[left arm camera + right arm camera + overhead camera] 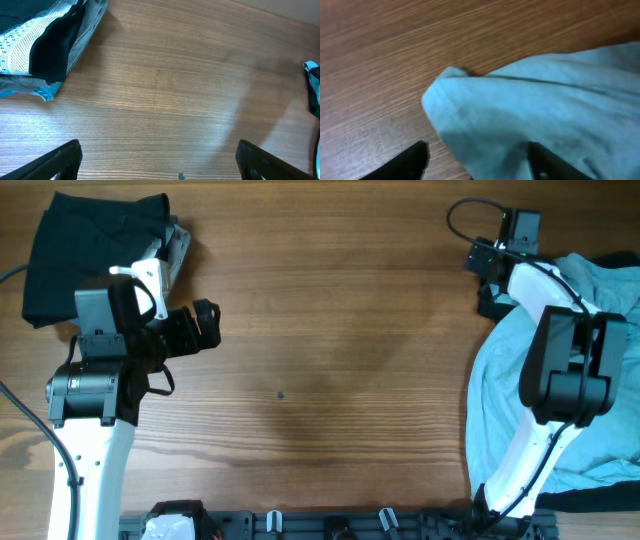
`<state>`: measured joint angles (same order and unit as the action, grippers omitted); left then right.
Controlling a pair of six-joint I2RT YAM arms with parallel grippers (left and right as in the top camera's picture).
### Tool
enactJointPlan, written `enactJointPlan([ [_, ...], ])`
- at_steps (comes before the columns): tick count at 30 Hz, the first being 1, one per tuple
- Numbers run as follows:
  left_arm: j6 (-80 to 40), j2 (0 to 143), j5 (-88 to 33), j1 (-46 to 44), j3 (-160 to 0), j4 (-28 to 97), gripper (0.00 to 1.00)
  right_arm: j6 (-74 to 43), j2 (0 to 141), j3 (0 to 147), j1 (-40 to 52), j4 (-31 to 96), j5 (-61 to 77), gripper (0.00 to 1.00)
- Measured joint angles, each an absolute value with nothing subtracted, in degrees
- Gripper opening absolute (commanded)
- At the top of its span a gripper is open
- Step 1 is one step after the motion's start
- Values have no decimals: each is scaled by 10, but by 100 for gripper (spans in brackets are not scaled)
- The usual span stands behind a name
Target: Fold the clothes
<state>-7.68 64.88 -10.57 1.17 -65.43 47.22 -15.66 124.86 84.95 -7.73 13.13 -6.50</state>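
Tee point(520, 110), blue, under spread R end effector point(477, 148); L end effector point(159, 147) spread, empty.

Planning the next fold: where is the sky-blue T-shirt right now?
Overhead, the sky-blue T-shirt lies crumpled at the table's right edge beneath the right arm; the open right gripper hovers over one corner.

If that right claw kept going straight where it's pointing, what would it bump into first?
Most likely the pale blue T-shirt: its bunched edge lies just ahead of the open right gripper, though depth is unclear.
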Motion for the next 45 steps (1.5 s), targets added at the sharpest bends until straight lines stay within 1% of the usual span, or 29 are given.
enactJointPlan([
  [1, -78, 649, -105, 12, -654, 472, 89, -161, 1249, 849, -78, 131, -67, 61],
  [4, -78, 650, -106, 12, -654, 474, 89, -166, 1252, 849, -78, 128, -67, 52],
  [5, -78, 652, -106, 12, -654, 474, 89, -167, 1256, 850, -78, 128, -67, 46],
  [6, -78, 654, -108, 12, -654, 474, 89, -167, 1261, 850, -78, 128, -67, 38],
  [7, -78, 656, -110, 12, -654, 474, 89, -168, 1263, 849, -78, 128, -67, 33],
  [8, -78, 657, -111, 12, -654, 474, 89, -168, 1265, 850, -78, 128, -67, 22],
  [10, -78, 657, -113, 12, -654, 474, 89, -164, 1265, 850, -78, 132, -70, 15],
  [15, -78, 657, -114, 12, -654, 474, 89, -162, 1249, 850, -78, 156, -72, 15],
  [16, -78, 657, -114, 12, -654, 474, 90, -162, 1240, 850, -79, 158, -72, 18],
  [17, -78, 657, -114, 12, -654, 474, 94, -157, 1210, 850, -82, 161, -72, 24],
  [18, -78, 657, -115, 12, -654, 474, 94, -152, 1179, 850, -86, 163, -72, 24],
  [19, -80, 657, -115, 12, -654, 474, 94, -148, 1155, 850, -90, 163, -72, 20],
  [20, -79, 657, -115, 12, -654, 474, 94, -145, 1133, 850, -94, 162, -71, 12],
  [22, -79, 657, -115, 12, -654, 474, 93, -123, 1091, 850, -101, 162, -67, 4],
  [25, -79, 657, -115, 12, -654, 474, 89, -107, 1041, 853, -102, 181, -37, 4],
  [26, -79, 657, -115, 12, -654, 474, 89, -104, 1022, 853, -99, 187, -17, 4],
  [27, -79, 657, -115, 12, -654, 474, 89, -102, 1004, 853, -95, 191, -2, 13],
  [28, -79, 657, -115, 12, -654, 474, 89, -101, 980, 853, -89, 198, 10, 33],
  [29, -79, 657, -115, 12, -654, 473, 91, -98, 956, 853, -82, 205, 18, 65],
  [30, -79, 657, -115, 12, -654, 472, 93, -97, 930, 853, -74, 220, 24, 76],
  [32, -79, 657, -116, 12, -654, 472, 96, -90, 917, 857, -70, 238, 27, 79],
  [34, -79, 657, -119, 12, -654, 474, 97, -82, 941, 856, -71, 266, 25, 84],
  [36, -79, 657, -119, 12, -654, 474, 97, -73, 992, 856, -71, 273, 22, 84],
  [40, -79, 657, -119, 12, -655, 476, 97, -72, 1164, 851, -89, 248, -35, 83],
  [42, -79, 657, -119, 12, -655, 476, 98, -85, 1201, 848, -105, 246, -44, 79],
  [44, -79, 657, -119, 12, -655, 476, 99, -106, 1225, 848, -123, 242, -46, 70],
  [45, -79, 657, -119, 12, -655, 476, 99, -112, 1229, 848, -130, 239, -44, 68],
])
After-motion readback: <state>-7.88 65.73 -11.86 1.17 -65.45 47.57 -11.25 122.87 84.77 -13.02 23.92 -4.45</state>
